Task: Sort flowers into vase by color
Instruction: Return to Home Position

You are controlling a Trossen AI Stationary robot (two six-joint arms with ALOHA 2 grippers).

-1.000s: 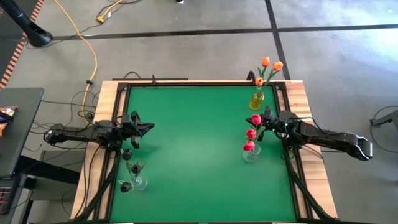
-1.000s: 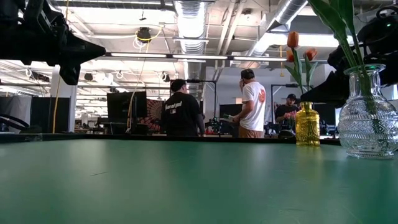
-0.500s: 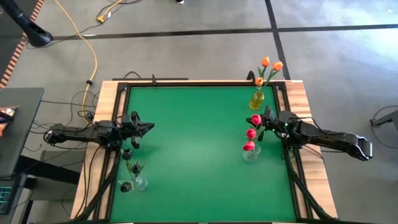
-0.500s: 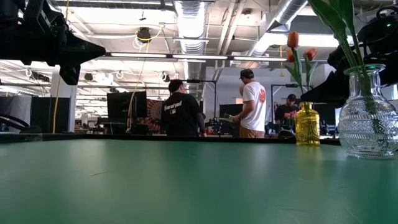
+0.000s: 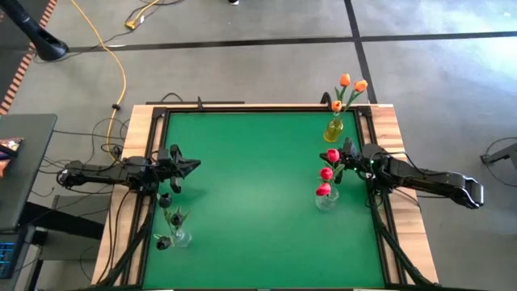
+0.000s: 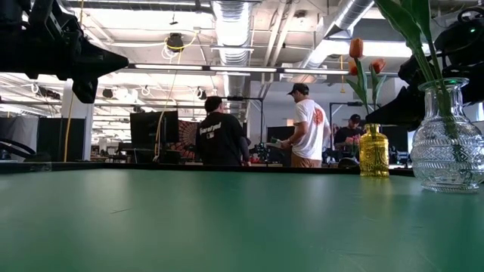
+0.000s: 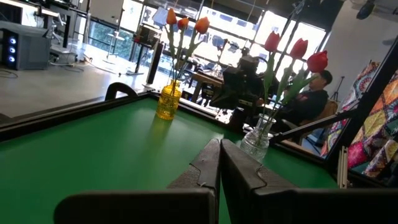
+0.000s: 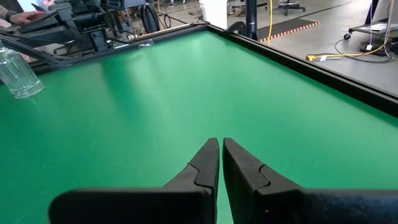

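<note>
Three orange flowers (image 5: 347,87) stand in a yellow vase (image 5: 334,129) at the table's far right. Red flowers (image 5: 326,172) stand in a clear vase (image 5: 325,200) in front of it, and dark flowers (image 5: 170,217) in a clear vase (image 5: 181,237) near the left front. My left gripper (image 5: 194,166) hovers shut at the left edge, above the mat and pointing level toward the right. My right gripper (image 5: 342,153) hovers shut at the right edge, just behind the red flowers. In the left wrist view the yellow vase (image 7: 165,102) and the red flowers' vase (image 7: 255,140) stand far ahead of the shut fingers (image 7: 219,147).
The green mat (image 5: 250,186) lies open between the two arms. A black frame (image 5: 242,107) rims the table. In the low view, people (image 6: 219,140) stand in the room beyond the far edge. The dark flowers' vase (image 8: 18,78) shows far across from my right gripper (image 8: 220,144).
</note>
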